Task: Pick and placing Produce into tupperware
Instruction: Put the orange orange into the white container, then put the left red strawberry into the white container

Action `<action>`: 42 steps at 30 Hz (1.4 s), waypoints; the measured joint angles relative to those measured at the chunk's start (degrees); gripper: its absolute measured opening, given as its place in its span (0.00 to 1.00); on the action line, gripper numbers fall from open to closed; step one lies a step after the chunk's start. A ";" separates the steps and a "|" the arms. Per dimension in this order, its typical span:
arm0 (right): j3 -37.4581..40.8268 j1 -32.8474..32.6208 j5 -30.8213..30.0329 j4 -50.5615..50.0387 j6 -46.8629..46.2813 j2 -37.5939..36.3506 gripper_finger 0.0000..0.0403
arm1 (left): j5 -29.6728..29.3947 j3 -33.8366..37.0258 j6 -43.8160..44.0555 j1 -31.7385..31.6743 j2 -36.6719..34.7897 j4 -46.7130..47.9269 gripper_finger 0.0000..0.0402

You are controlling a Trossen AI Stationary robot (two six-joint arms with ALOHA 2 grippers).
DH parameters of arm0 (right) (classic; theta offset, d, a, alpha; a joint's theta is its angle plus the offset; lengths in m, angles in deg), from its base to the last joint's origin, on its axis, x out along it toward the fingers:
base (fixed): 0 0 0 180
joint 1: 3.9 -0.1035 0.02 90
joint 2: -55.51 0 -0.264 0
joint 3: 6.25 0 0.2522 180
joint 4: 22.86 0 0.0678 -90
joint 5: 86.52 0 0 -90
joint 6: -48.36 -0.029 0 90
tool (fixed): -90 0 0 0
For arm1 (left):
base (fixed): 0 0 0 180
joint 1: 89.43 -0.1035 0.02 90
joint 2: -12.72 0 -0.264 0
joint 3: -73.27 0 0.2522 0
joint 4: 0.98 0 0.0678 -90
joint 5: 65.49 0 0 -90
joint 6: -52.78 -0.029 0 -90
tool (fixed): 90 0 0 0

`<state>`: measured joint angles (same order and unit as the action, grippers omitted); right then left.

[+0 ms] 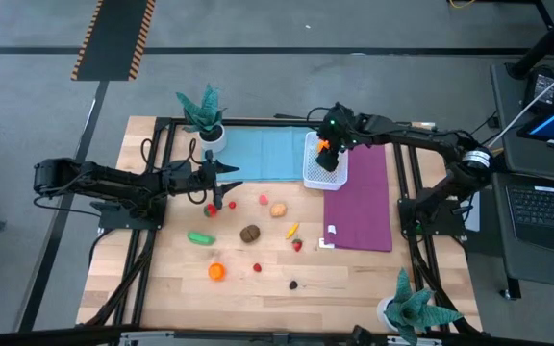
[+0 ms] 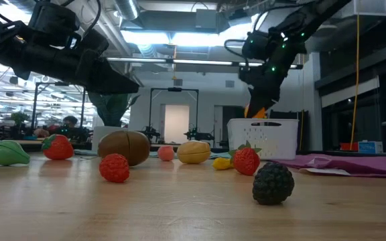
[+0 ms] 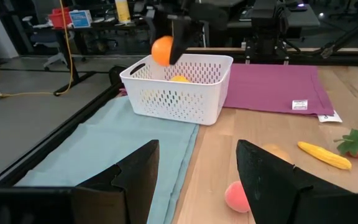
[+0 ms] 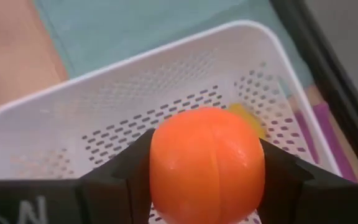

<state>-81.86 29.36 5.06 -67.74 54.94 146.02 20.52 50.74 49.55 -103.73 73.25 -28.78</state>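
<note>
A round orange piece of produce (image 4: 207,162) hangs over the white tupperware (image 1: 327,171), with my right gripper (image 1: 323,146) shut on it. A yellow piece (image 4: 247,115) lies inside the tupperware (image 4: 135,62), which stands where the blue and purple mats meet. My left gripper (image 3: 197,180) waits open at the table's left (image 1: 231,183), with nothing between its fingers. More produce lies loose on the wood: a green piece (image 1: 200,237), a brown one (image 1: 249,233), an orange one (image 1: 216,271), a strawberry (image 1: 297,245) and a dark berry (image 1: 293,284). My right gripper pinches the orange piece between its two fingers, one on each of its opposite sides (image 4: 157,168). The fingers slant steeply down from above the tupperware's far end. The piece is lifted clear, just above the tupperware's rim (image 3: 162,50).
A blue mat (image 1: 258,154) and a purple mat (image 1: 359,207) lie flat on the table. Teal potted plants stand at the far left (image 1: 203,113) and the near right (image 1: 414,308). A white tag (image 1: 327,242) lies at the purple mat's near edge.
</note>
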 joint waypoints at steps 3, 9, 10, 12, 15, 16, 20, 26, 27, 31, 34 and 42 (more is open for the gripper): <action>0.00 0.02 0.02 0.73 1.82 1.87 0.51 | 0.00 0.00 0.02 0.00 0.00 0.00 0.52; 0.00 0.00 0.15 3.42 5.70 4.99 0.51 | 0.00 0.00 0.02 0.00 0.00 -0.02 0.52; 0.00 0.00 0.17 3.53 6.03 5.51 0.51 | 0.00 0.00 0.02 0.00 0.00 0.00 0.52; 0.00 0.00 0.18 3.89 6.87 6.61 0.51 | 0.00 0.00 0.02 0.00 0.00 -0.01 0.52; 0.00 0.00 0.20 5.25 7.56 7.98 0.51 | 0.00 0.00 -0.12 0.00 0.00 0.00 0.52; 0.00 -0.03 0.17 5.81 7.65 8.24 0.51 | 0.00 0.00 -0.19 0.00 0.00 0.00 0.52; 0.00 -0.09 0.20 7.44 7.88 8.63 0.51 | 0.00 0.00 -0.28 -0.04 0.00 0.00 0.52; 0.00 -0.09 0.20 7.45 7.20 8.63 0.59 | 0.00 0.00 -0.33 -0.04 0.00 0.02 0.52; 0.00 -0.09 0.20 7.57 7.22 8.63 0.61 | 0.00 0.00 -0.34 -0.04 0.00 0.04 0.52; 0.00 -0.11 0.17 7.86 7.22 8.63 0.64 | 0.00 0.00 -0.33 -0.04 0.00 0.09 0.52; 0.00 -0.09 0.17 8.16 7.20 8.63 0.65 | 0.02 0.00 -0.33 -0.04 0.00 0.11 0.52; 0.02 -0.11 0.13 9.50 7.22 7.33 0.66 | 0.00 0.00 -0.37 -0.04 0.00 0.11 0.52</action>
<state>-81.84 29.25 5.19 -58.24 62.16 153.35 20.52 50.74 49.18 -103.77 73.25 -28.67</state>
